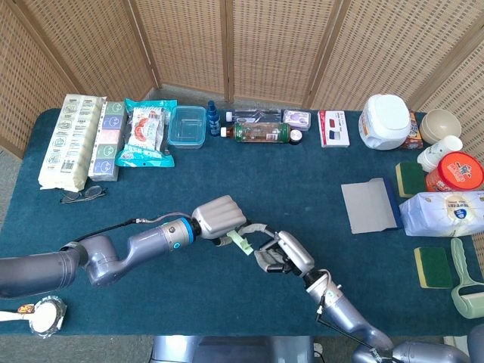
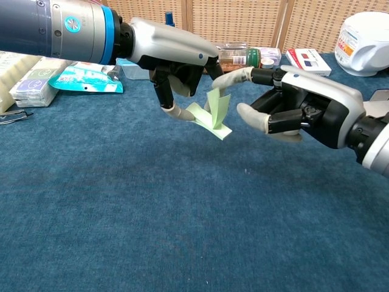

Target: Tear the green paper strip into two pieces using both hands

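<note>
The light green paper strip (image 2: 213, 114) hangs above the blue table (image 2: 182, 231), bent into a V with two flaps standing up. My left hand (image 2: 173, 58) comes from the left and pinches the strip's left end from above, with one finger (image 2: 172, 112) under it. My right hand (image 2: 298, 109) faces it from the right. One long finger (image 2: 234, 78) reaches over to touch an upright flap, while the thumb (image 2: 255, 118) stays apart from the paper. In the head view the strip (image 1: 240, 241) sits between the left hand (image 1: 218, 219) and the right hand (image 1: 281, 255).
Along the back stand tissue packs (image 1: 72, 140), a snack bag (image 1: 146, 132), a clear box (image 1: 187, 126), bottles (image 1: 261, 132) and a white jar (image 1: 386, 121). Glasses (image 1: 83, 194) lie at the left. A grey scraper (image 1: 369, 206), sponges (image 1: 432, 266) and a bag (image 1: 446, 213) are at the right.
</note>
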Tool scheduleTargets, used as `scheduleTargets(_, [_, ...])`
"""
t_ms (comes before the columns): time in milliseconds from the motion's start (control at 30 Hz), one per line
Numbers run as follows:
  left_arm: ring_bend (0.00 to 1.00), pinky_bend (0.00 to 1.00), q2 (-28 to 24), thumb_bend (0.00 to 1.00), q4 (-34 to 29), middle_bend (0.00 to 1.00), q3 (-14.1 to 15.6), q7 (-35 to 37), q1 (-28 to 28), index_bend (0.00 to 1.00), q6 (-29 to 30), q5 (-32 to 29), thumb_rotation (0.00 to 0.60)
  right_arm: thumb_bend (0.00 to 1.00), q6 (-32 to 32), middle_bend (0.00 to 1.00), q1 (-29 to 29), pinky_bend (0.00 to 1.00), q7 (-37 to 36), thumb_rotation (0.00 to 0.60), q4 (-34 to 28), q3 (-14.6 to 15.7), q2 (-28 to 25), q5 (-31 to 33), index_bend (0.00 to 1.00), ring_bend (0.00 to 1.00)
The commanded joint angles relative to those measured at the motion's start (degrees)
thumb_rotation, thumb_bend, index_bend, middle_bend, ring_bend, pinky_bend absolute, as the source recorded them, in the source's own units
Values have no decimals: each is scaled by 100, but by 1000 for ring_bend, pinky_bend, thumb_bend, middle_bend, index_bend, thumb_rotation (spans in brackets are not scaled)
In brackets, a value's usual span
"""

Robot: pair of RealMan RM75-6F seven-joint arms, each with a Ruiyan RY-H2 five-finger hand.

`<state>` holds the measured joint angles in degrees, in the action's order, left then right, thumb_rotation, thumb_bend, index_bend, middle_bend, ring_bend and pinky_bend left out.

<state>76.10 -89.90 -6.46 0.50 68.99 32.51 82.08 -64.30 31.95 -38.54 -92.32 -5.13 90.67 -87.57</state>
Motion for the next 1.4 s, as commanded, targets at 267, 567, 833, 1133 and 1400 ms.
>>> scheduleTargets(267, [1000,1000,-11,460,6,1000,-18,32,2,687,27,-10,600,563,139,938,70,968,-31,557,-18,17,-26,13,215,1000])
scheduleTargets(567, [1000,1000,51,460,49,1000,-4,30,7,686,8,-50,600,564,197,938,131,967,72,556,-81,20,34,3,223,1000])
scheduleTargets(833, [1000,1000,60,460,103,1000,-7,51,-3,686,25,-70,600,563,168,938,108,967,116,557,-105,34,13,28,247,1000])
scheduleTargets(1133, [1000,1000,50,460,107,1000,-3,53,-2,685,27,-62,600,563,138,938,77,967,80,557,-70,54,4,40,267,1000])
scheduleTargets(1400, [1000,1000,59,460,119,1000,-13,30,6,684,32,-74,600,564,122,938,64,967,70,556,-79,64,-15,34,277,1000])
